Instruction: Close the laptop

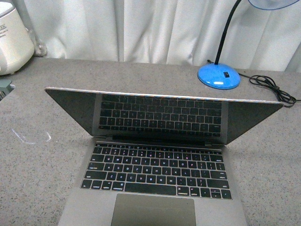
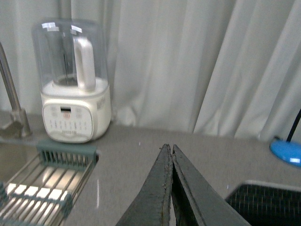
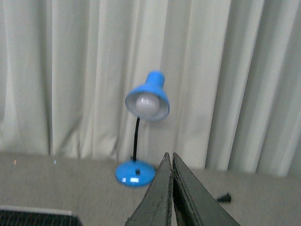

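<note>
Laptop [image 1: 155, 188]: grey-silver, found open, base lying flat, set on the near side of the lamp base [image 1: 218, 76] and well apart from it. Black keys and a large trackpad are seen on the deck. Lid is raised; keys are mirrored in the dark glossy screen.

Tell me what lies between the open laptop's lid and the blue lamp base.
Nothing: in the front view only bare grey countertop separates the laptop lid from the lamp base. Its black cord trails away rightward.
</note>
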`<state>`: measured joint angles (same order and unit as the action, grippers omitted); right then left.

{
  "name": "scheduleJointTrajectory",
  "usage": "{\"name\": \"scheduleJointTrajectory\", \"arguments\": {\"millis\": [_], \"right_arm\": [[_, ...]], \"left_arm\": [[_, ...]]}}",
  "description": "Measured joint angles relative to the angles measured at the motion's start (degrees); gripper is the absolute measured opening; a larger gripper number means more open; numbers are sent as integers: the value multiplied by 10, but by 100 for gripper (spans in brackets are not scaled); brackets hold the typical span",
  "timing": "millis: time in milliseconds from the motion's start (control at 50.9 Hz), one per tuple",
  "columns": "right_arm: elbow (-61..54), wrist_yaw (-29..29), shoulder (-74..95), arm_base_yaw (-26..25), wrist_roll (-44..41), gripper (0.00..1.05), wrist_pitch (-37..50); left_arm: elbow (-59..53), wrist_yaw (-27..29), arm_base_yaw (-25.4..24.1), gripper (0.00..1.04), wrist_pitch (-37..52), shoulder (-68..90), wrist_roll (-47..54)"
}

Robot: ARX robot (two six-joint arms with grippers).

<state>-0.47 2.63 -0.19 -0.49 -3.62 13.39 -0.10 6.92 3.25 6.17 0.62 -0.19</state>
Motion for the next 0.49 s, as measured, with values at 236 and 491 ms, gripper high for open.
{"name": "scheduleJointTrajectory", "arguments": {"millis": [236,491], "right_arm": [[0,5,0,-6,-7,1,4],[9,55,245,-26,-44,1,190]], "left_arm": [[-8,125,57,4,174,33,17],[0,198,64,4,441,256,18]]}}
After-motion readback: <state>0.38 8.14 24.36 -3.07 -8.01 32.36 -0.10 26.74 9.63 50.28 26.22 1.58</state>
